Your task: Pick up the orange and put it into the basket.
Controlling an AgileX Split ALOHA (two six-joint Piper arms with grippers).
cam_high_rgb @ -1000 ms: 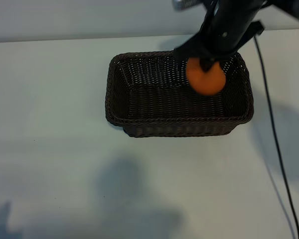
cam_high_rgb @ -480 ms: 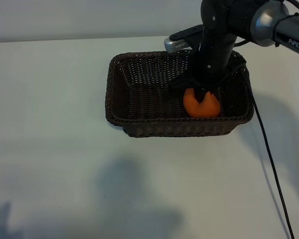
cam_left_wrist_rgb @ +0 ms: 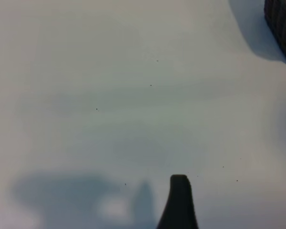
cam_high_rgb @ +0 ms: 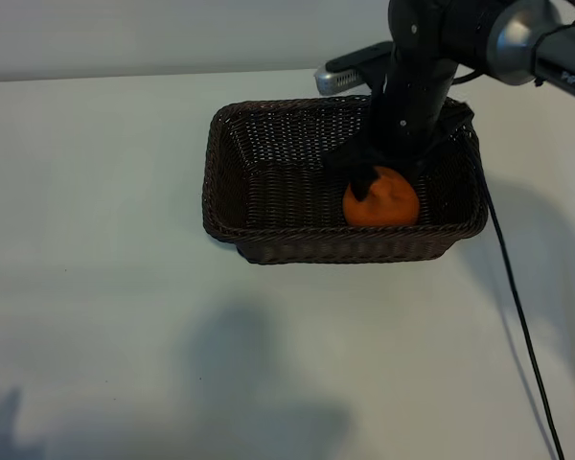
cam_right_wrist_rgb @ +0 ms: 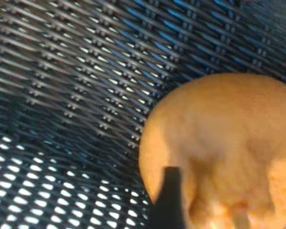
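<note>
The orange (cam_high_rgb: 383, 201) lies on the floor of the dark-brown wicker basket (cam_high_rgb: 230, 172), near its front right corner. My right gripper (cam_high_rgb: 387, 180) reaches down into the basket right above the fruit with its jaws spread; one black finger (cam_high_rgb: 363, 184) lies against the orange's left side. In the right wrist view the orange (cam_right_wrist_rgb: 219, 143) fills the lower right of the frame over the weave (cam_right_wrist_rgb: 62, 71), with one finger (cam_right_wrist_rgb: 169, 195) at its edge. The left arm is outside the exterior view. Its wrist view shows one finger (cam_left_wrist_rgb: 179, 202) above bare table and a corner of the basket (cam_left_wrist_rgb: 282, 24).
The white table (cam_high_rgb: 105, 316) spreads round the basket on all sides. A black cable (cam_high_rgb: 517, 316) runs down the table's right side from the right arm. A pale wall borders the table's far edge.
The right gripper came down into the basket with the orange and spread its jaws. The orange now sits lower and a little to the left, on the basket floor.
</note>
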